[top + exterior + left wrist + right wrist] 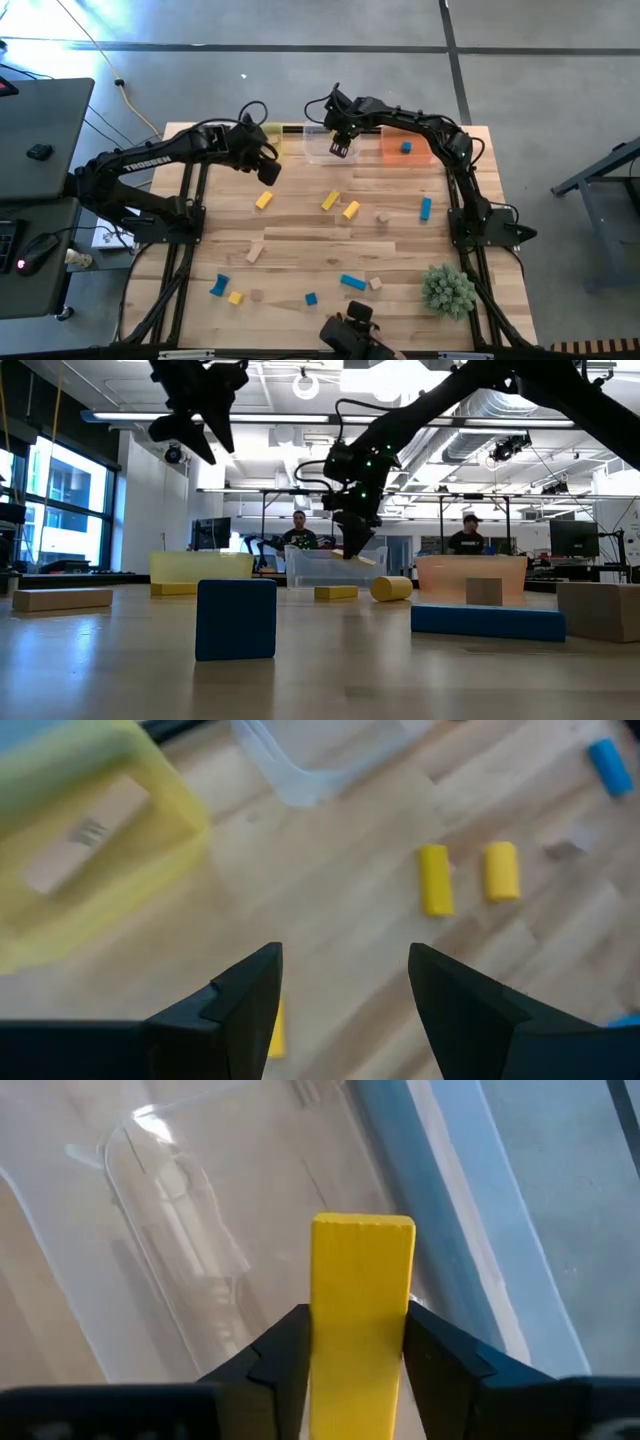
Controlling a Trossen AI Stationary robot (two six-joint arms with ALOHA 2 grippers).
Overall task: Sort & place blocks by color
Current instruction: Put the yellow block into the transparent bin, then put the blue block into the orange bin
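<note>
My right gripper [340, 146] hangs over the clear tub [322, 146] at the table's far edge, shut on a yellow bar block [362, 1270]. My left gripper [268, 170] is open and raised above the table, just near of the yellow tub [272, 138]. A yellow block [275, 1025] lies under it. Blocks lie scattered flat on the table: yellow ones [330, 201] [351, 210] [263, 200], blue ones [426, 208] [352, 282] [219, 286], tan ones [256, 252] [382, 216]. One blue block [405, 147] sits in the orange tub [390, 152]. My right gripper pinches the yellow bar block between its two fingers by its long sides [325, 1330]. The bar lies across the fingers, and its free end [362, 1230] sticks out to the side. The fingers point down from above. The bar is lifted clear above the clear tub, tilted [362, 558].
The green spiky ball [448, 288] stands near the table's near right corner. The three tubs line the far edge. In the low view, people [299, 530] sit in the room beyond the table. Bare wood lies between the tubs and the middle row of blocks.
</note>
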